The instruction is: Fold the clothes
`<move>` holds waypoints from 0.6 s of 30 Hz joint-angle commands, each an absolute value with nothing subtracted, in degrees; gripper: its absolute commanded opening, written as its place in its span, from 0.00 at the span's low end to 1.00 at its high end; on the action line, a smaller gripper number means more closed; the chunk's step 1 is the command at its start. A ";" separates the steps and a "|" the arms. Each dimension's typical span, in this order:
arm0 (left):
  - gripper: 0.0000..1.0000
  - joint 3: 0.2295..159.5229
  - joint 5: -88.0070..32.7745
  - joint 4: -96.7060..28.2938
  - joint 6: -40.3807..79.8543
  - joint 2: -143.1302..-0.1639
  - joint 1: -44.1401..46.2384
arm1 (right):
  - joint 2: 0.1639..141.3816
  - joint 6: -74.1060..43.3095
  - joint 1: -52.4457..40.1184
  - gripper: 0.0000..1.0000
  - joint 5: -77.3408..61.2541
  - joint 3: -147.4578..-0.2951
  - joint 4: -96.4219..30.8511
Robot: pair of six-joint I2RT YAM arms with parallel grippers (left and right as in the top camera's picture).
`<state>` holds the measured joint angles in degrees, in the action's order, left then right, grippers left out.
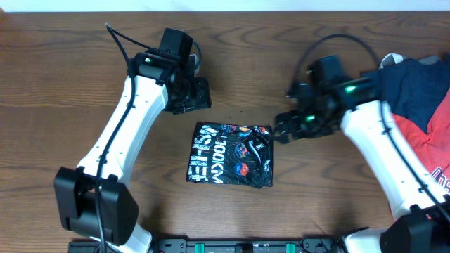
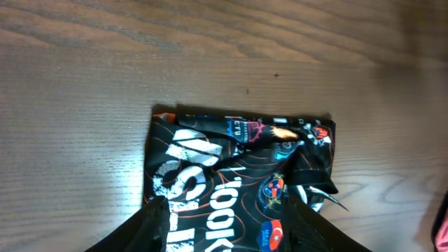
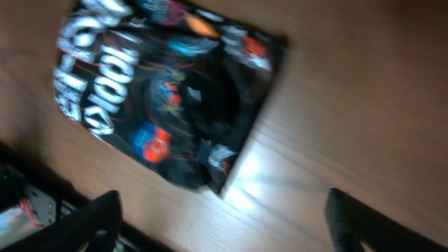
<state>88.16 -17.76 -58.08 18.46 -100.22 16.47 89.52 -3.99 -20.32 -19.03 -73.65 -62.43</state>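
Black, orange-lined jersey lies folded square at overhead centre; left gripper and right gripper gape empty; red-navy garment pile at right edge.

Thin black fabric jersey, just beside the right pincer, shows fine orange contour lines, white lettering, red-blue logos; brown wood-grain tabletop beneath.

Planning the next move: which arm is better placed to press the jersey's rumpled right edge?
Right, likely: the right pincer sits open just beside that edge of the jersey; the left pincer hangs farther off, clear of the cloth.
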 commanded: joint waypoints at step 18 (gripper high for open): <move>0.53 87.09 -16.82 -58.81 16.08 -106.13 16.34 | 98.28 -19.51 -33.06 0.40 -4.08 -59.81 -36.34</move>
<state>87.18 -17.58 -58.48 16.67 -106.30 16.51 96.25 -17.17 -32.69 -6.37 -60.25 -37.10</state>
